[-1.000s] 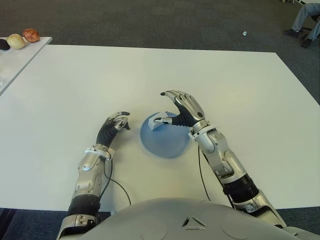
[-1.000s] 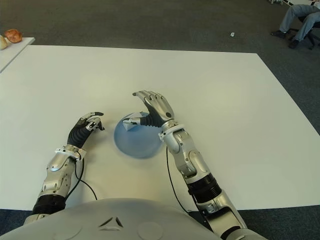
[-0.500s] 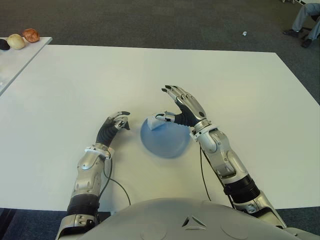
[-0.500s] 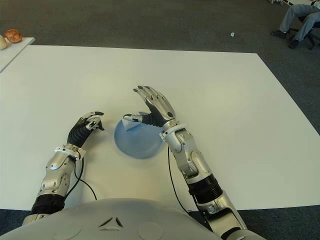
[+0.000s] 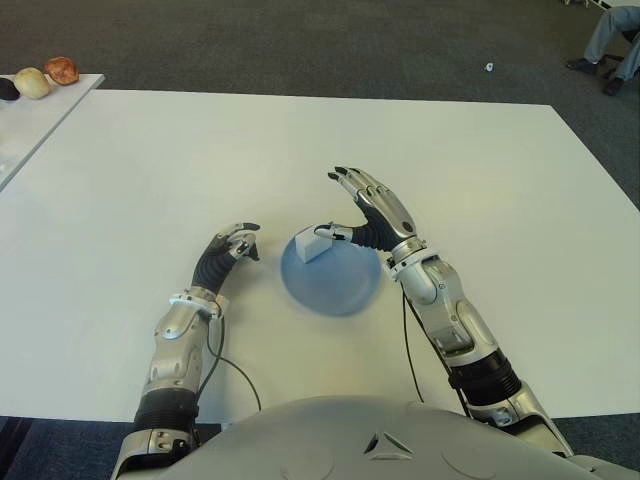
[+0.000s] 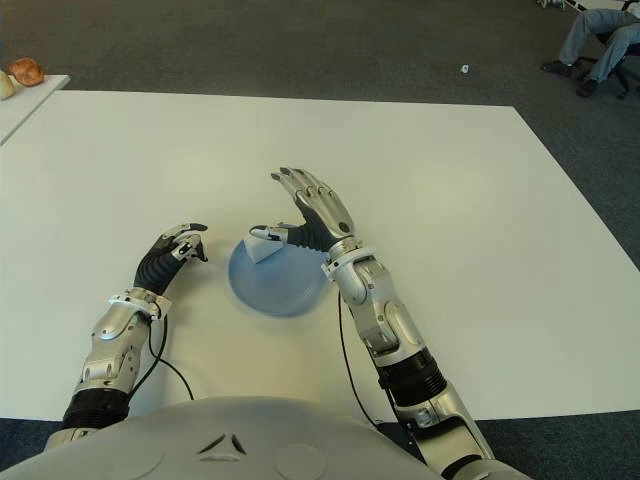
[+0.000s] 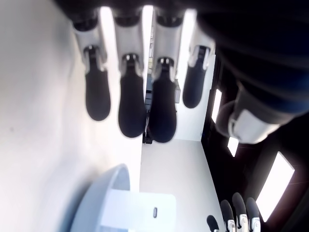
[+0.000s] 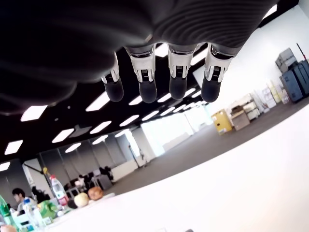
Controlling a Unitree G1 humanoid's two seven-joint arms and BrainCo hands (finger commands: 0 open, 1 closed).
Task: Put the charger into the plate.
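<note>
A round blue plate (image 5: 338, 288) lies on the white table (image 5: 480, 190) in front of me. A small white charger (image 5: 314, 246) sits in the plate at its far left rim, also seen in the left wrist view as the charger (image 7: 137, 212). My right hand (image 5: 347, 205) hovers over the plate's far side, open, fingers stretched out, thumb just beside the charger and holding nothing. The right wrist view shows its straight fingers (image 8: 147, 84) with nothing under them. My left hand (image 5: 238, 240) shows left of the plate, fingers curled, holding nothing.
A second white table (image 5: 25, 120) at the far left carries a few round food items (image 5: 35, 80). A seated person's legs (image 5: 612, 40) show at the far right on the carpet. A black cable (image 5: 238, 372) runs beside my left forearm.
My right hand has opened and drawn its fingers up and back off the charger, which now sits free in the plate. The left hand has not moved.
</note>
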